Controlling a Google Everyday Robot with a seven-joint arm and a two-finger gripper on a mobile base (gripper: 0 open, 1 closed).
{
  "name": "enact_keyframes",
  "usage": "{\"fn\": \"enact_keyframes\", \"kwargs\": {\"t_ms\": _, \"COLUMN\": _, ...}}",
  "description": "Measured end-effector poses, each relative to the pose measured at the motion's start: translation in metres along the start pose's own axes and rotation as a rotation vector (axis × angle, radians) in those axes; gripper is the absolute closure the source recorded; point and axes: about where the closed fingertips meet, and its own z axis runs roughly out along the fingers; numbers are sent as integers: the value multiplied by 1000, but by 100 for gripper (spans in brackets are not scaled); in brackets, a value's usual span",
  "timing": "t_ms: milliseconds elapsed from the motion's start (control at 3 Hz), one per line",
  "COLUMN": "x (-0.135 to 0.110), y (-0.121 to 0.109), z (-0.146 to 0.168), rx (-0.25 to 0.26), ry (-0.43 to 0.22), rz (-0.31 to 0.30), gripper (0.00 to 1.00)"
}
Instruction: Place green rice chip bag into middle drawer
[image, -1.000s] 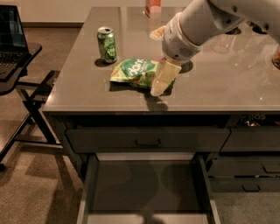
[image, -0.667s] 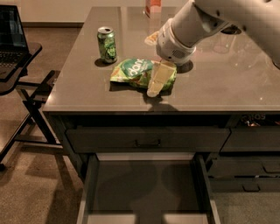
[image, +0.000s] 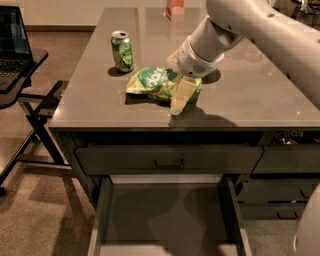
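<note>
The green rice chip bag (image: 152, 82) lies flat on the grey table top (image: 250, 100), near its front edge. My gripper (image: 180, 96) reaches down from the upper right onto the bag's right end, covering part of it, with its tip above the table surface at the bag's front. The middle drawer (image: 165, 217) stands pulled out below the table front, with a bare dark floor and pale side walls.
A green soda can (image: 122, 51) stands left of and behind the bag. An orange object (image: 175, 6) stands at the table's far edge. A closed top drawer with a bar handle (image: 168, 163) sits above the open one. A laptop stand (image: 20, 65) is at the left.
My gripper has moved a little left and down along the bag's right end. The bag, the can and the drawer have not moved.
</note>
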Motion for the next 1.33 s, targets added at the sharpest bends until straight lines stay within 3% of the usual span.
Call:
{"fn": "enact_keyframes", "kwargs": {"t_ms": 333, "x": 0, "y": 0, "z": 0, "rx": 0, "ry": 0, "rz": 0, "gripper": 0}}
{"fn": "enact_keyframes", "kwargs": {"t_ms": 1333, "x": 0, "y": 0, "z": 0, "rx": -1, "ry": 0, "rz": 0, "gripper": 66}}
